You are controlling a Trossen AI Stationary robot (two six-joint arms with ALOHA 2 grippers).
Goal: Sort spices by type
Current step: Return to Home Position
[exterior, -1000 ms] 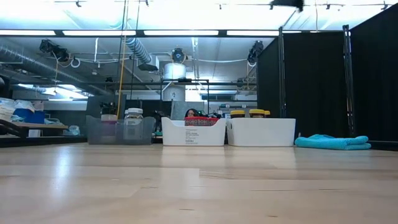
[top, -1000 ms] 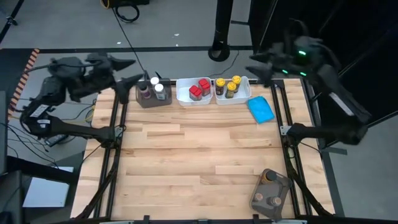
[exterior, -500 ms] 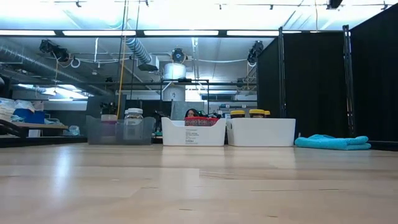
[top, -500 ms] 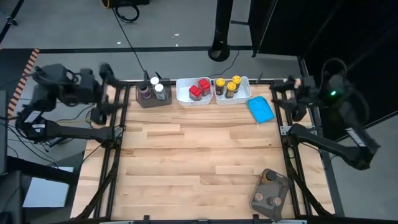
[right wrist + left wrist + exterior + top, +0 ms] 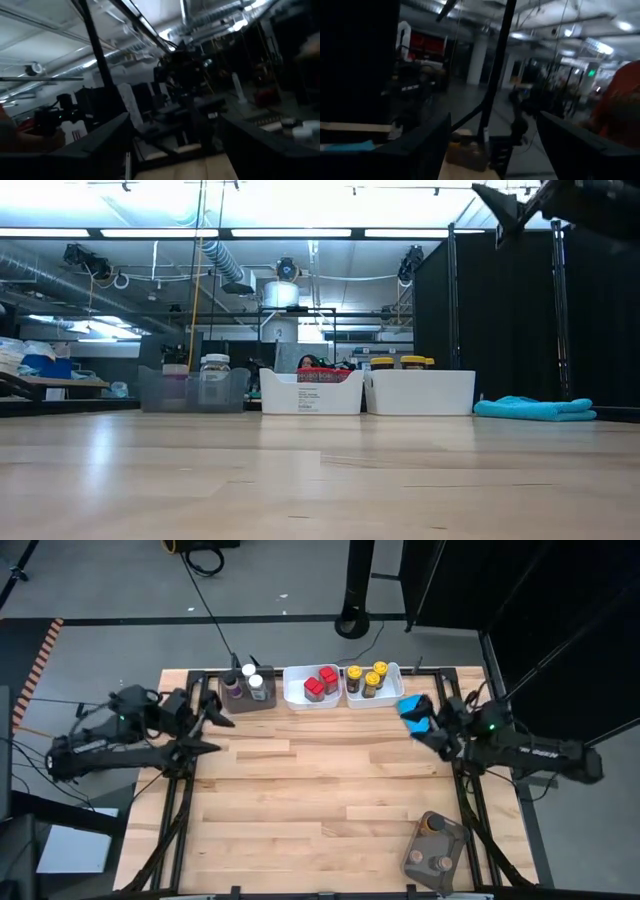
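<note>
Left dark six-joint arm [image 5: 110, 748] is raised along the surface's left edge, jaws spread wide and pointing inward. Right dark six-joint arm [image 5: 540, 752] mirrors it at the right edge, jaws likewise spread.

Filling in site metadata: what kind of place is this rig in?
Probably an industrial lab or workshop: exposed silver ventilation duct, long ceiling strip lights, black curtain partition.

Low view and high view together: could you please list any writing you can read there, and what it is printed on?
No text is legible.
Small dark print on the white rectangular plastic tub holding red-capped jars: too small to read.
White lettering on the right dark arm and left dark arm: too small to read.
</note>
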